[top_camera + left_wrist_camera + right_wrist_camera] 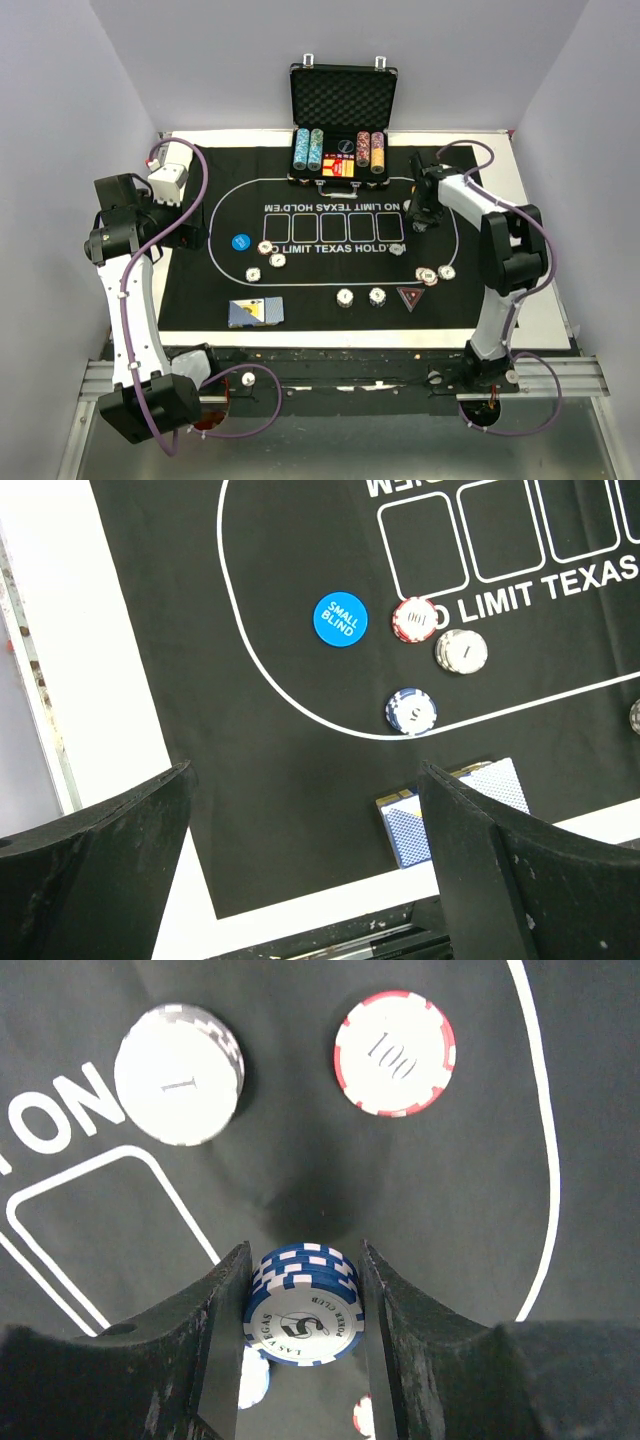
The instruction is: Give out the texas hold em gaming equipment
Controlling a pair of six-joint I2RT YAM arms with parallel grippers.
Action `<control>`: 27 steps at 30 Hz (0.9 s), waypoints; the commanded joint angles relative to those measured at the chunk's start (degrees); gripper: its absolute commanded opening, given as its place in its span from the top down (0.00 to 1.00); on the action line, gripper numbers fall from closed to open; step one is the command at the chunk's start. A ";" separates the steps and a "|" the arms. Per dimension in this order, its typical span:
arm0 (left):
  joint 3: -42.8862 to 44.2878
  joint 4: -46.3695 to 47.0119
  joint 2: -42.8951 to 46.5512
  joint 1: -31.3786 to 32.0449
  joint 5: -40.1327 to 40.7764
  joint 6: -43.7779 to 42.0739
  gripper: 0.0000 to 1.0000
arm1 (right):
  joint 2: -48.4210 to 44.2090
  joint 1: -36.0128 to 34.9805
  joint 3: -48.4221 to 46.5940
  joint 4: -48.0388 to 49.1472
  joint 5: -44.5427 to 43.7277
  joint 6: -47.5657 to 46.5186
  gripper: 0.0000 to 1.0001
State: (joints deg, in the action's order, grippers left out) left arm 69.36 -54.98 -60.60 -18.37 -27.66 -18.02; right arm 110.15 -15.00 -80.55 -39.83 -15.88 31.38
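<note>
The black mat (200, 290) fills the middle of the top view, with the open case (343, 100) at its upper edge. At mid left, the left gripper (305, 770) hangs with its jaws wide apart and empty. At mid right, the right gripper (303, 1260) is clamped on a small stack of blue-edged chips (303, 1315). The blue-backed cards (255, 313) lie lower left. The blue button (239, 241) and the red marker (409, 296) rest on the mat.
</note>
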 commanded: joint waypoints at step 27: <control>-0.72 -0.30 0.83 -0.26 -0.03 -1.14 0.01 | -10.20 -9.06 5.74 1.95 -3.90 2.28 0.25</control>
State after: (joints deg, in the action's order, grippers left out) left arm 68.42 -54.96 -60.23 -18.37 -27.66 -18.85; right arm 105.45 -17.50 -79.33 -38.48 -19.88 31.09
